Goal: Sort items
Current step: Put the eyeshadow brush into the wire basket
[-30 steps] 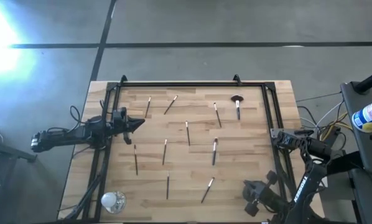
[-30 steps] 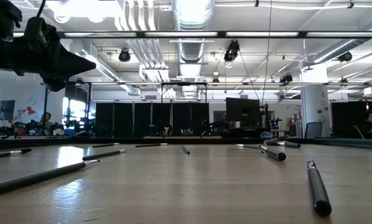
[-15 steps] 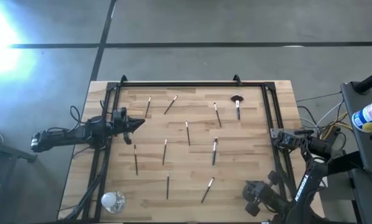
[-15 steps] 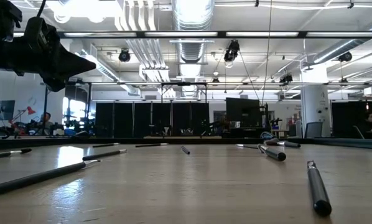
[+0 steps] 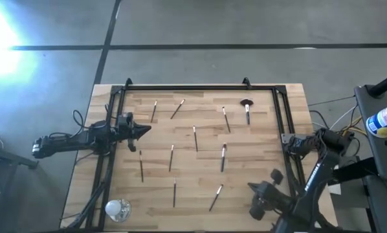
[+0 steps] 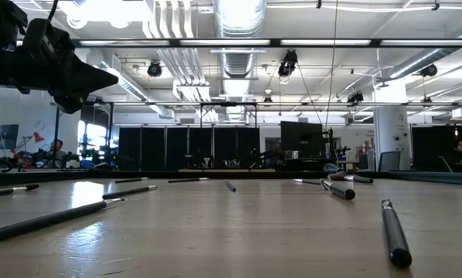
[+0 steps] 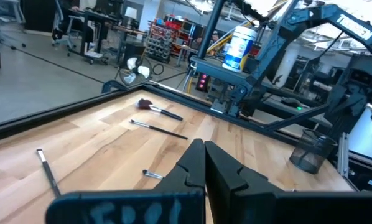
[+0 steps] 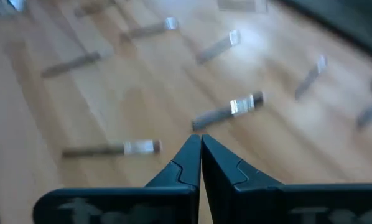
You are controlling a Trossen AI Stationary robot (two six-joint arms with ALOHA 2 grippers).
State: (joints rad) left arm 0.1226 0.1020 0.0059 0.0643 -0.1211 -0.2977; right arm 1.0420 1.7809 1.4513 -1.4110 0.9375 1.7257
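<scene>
Several slim brushes lie flat and scattered on the wooden table [image 5: 258, 129]. One has a wide round dark head [image 5: 246, 104] near the far right; others lie mid-table [image 5: 195, 138], [image 5: 223, 157] and near the front [image 5: 215, 197]. My left gripper [image 5: 146, 129] hovers shut above the left side, its closed tips [image 7: 203, 149] pointing across the table, also high in the low view [image 6: 111, 79]. My right gripper [image 8: 200, 143] is shut, raised over the near right corner [image 5: 261, 194], with brushes [image 8: 229, 111] below and beyond it.
A shiny silver cup [image 5: 117, 208] stands at the near left corner. A dark mesh cup [image 7: 310, 152] stands near the right edge. A black frame [image 5: 200, 87] rims the table. A white and blue bottle [image 5: 384, 120] sits off the table on the right.
My right arm has swung: its gripper has shifted a little toward the table's left and away from the near edge over the near right corner. The brushes have stayed where they lay.
</scene>
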